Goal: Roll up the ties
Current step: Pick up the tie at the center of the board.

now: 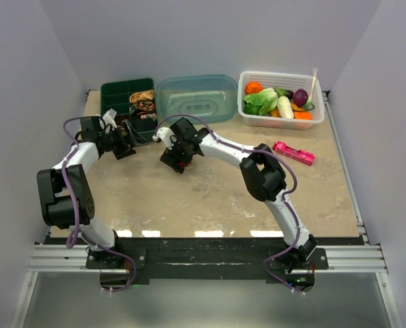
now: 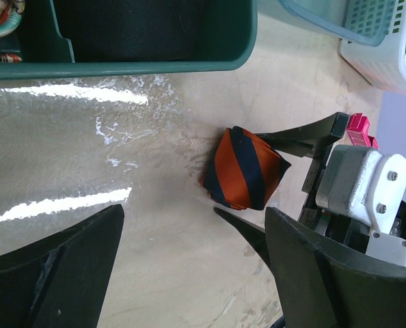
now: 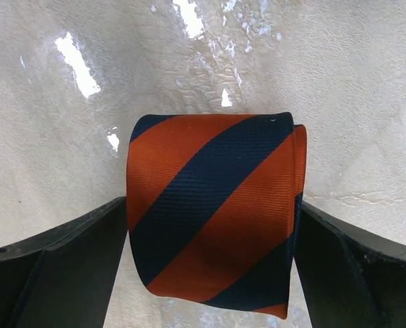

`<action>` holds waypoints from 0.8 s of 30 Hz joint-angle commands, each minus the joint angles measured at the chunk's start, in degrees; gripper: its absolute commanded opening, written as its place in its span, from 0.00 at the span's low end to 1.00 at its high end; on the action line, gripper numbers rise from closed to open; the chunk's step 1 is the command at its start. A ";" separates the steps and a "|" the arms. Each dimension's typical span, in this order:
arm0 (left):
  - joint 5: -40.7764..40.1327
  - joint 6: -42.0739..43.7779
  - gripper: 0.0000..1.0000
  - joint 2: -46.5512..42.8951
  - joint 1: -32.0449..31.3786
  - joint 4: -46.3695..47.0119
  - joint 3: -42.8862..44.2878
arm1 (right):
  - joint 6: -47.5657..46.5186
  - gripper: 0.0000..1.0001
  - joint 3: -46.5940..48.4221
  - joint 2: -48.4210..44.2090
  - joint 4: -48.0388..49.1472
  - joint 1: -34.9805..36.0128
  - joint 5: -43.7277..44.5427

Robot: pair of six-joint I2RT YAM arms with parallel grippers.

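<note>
Here the table (image 1: pixel 210 198) is seen, with the tray (image 1: pixel 111 96) at its far-left. Near the tray, the left gripper (image 2: pixel 193 225) is held wide open and empty. Slightly right of the tray, the right gripper (image 3: pixel 211 208) is open around the rolled tie (image 2: pixel 244 167).

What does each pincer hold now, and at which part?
The right pincer holds nothing yet, open around the rolled orange tie at its two opposite sides. The left pincer holds nothing.
</note>
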 commanded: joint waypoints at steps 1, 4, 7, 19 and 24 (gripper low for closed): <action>2.08 0.42 0.88 -1.03 0.64 -0.10 2.71 | -0.14 0.99 1.03 -1.17 0.34 -0.16 -0.32; 2.87 0.42 0.88 -1.29 0.64 -0.01 4.11 | 1.35 0.97 1.56 0.32 0.95 -0.16 0.48; 3.32 0.68 0.86 -1.29 0.64 -0.54 6.57 | 2.06 0.92 1.56 1.29 1.22 -0.16 0.74; -0.20 0.25 0.80 1.52 0.73 -3.00 18.00 | 5.40 0.45 0.51 1.65 1.66 -1.75 -1.01; -4.40 2.43 0.77 2.39 -0.41 -5.02 21.86 | 6.10 0.31 0.07 1.47 1.66 -1.92 -2.86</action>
